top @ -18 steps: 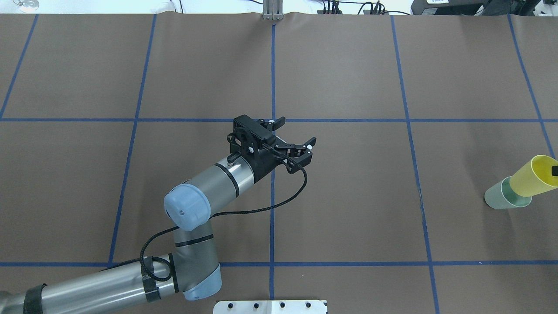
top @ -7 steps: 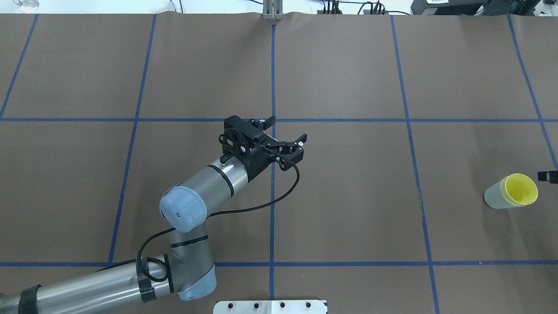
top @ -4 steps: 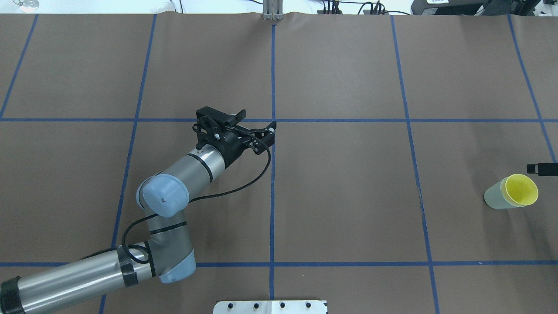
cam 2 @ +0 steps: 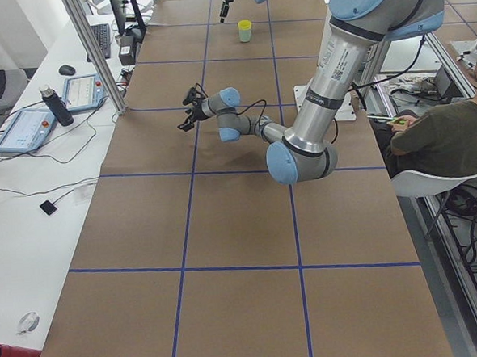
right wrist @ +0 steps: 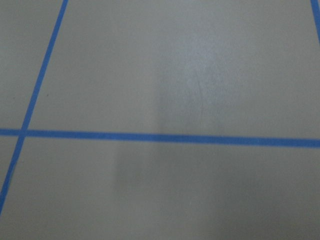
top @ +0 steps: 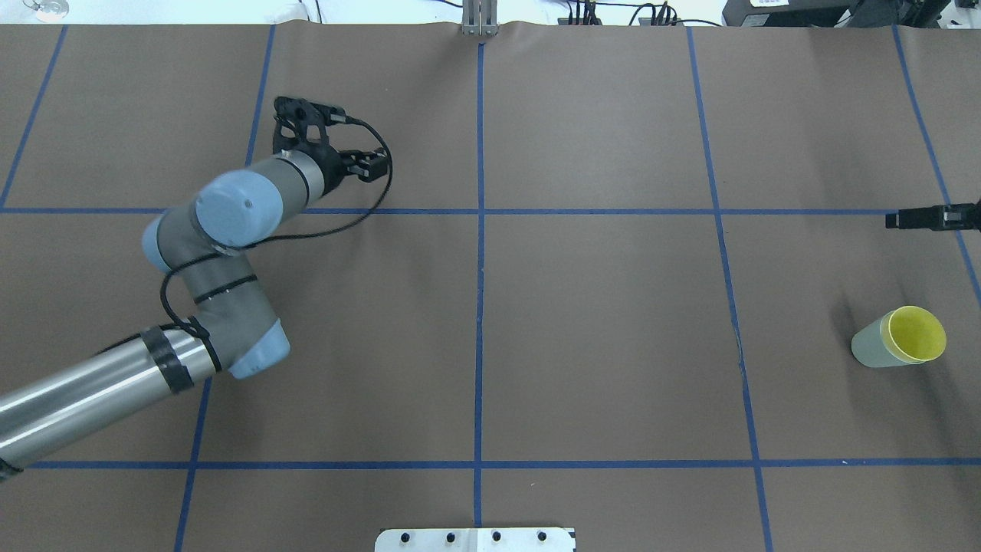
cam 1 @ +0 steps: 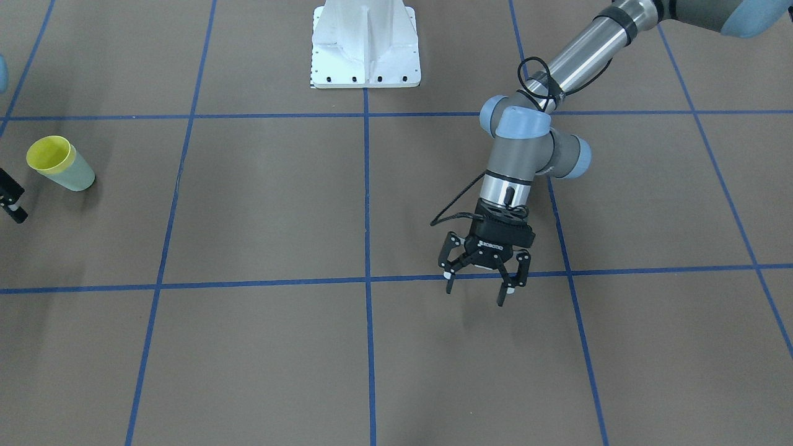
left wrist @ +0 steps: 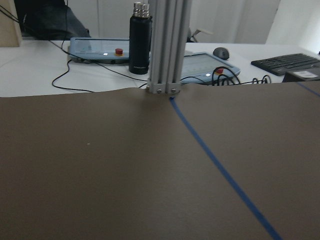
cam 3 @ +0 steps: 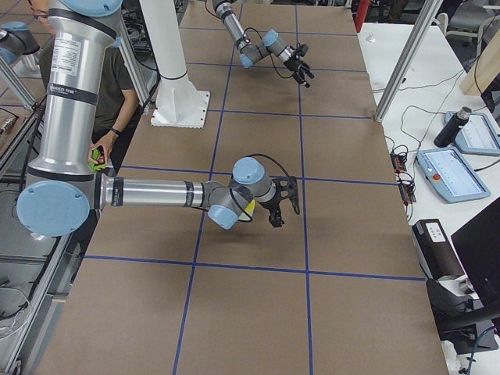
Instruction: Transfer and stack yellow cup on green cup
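Observation:
The yellow cup (top: 913, 334) sits nested inside the green cup (top: 864, 349), upright at the table's right end; the pair also shows in the front view, yellow (cam 1: 48, 153) in green (cam 1: 75, 178). My right gripper (cam 3: 283, 209) is open and empty, off the cups on their far side; only one finger (top: 930, 218) shows at the overhead view's right edge. My left gripper (cam 1: 476, 292) is open and empty, low over the far left part of the table, far from the cups.
The white robot base plate (cam 1: 365, 43) is at the near middle edge. An aluminium post (top: 479, 19) stands at the far edge, with a desk of tablets and a black bottle (left wrist: 139, 37) beyond. A seated operator (cam 2: 442, 134) is beside the table.
My right gripper has let go of the yellow cup, which dropped into the green cup, and has drawn back toward the far side. My left arm has swung left and farther away.

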Controlling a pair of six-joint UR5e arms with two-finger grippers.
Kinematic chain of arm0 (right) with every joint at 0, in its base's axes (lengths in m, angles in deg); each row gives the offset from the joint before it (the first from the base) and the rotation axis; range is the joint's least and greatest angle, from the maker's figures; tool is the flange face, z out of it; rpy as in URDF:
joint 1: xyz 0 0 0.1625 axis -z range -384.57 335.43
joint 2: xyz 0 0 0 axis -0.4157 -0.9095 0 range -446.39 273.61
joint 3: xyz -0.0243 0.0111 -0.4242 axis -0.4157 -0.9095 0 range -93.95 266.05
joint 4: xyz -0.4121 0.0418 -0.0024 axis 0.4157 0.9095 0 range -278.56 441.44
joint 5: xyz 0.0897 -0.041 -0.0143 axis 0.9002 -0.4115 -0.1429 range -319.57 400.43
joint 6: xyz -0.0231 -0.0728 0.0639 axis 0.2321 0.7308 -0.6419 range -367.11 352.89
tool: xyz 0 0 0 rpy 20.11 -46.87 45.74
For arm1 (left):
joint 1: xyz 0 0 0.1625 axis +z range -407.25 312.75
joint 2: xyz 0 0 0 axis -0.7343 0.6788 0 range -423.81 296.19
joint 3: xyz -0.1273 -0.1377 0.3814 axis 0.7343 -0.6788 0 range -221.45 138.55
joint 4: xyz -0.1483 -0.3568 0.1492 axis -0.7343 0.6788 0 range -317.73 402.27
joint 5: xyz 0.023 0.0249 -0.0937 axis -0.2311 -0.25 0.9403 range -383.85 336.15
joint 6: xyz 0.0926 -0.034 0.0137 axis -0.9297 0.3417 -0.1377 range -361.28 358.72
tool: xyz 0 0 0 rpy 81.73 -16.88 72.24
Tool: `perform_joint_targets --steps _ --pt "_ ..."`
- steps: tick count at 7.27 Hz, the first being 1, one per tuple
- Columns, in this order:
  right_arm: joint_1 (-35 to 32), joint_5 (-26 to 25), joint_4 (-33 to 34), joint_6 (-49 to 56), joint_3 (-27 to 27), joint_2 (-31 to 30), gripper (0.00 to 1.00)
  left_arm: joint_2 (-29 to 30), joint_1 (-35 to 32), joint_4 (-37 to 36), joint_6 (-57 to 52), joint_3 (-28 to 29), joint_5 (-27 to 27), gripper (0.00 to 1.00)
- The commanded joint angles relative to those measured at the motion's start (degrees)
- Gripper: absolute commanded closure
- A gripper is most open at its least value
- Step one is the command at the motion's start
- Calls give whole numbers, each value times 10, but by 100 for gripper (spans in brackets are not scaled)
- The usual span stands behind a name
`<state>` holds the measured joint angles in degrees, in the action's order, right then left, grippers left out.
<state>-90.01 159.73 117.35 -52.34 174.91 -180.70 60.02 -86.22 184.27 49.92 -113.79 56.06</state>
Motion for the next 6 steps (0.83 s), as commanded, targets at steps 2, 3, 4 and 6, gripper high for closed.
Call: perform_joint_targets --steps 2,3,4,6 --pt "-79 67 280 176 -47 156 0 -16 -184 -186 -163 2 271 0" --pt "-107 107 374 233 -47 183 0 -18 -243 -245 -193 7 378 0" --pt "-131 136 429 286 -47 191 0 -48 -287 -274 -261 7 473 0" --pt "-151 149 471 312 -48 184 0 -129 -352 -294 -477 8 499 0"
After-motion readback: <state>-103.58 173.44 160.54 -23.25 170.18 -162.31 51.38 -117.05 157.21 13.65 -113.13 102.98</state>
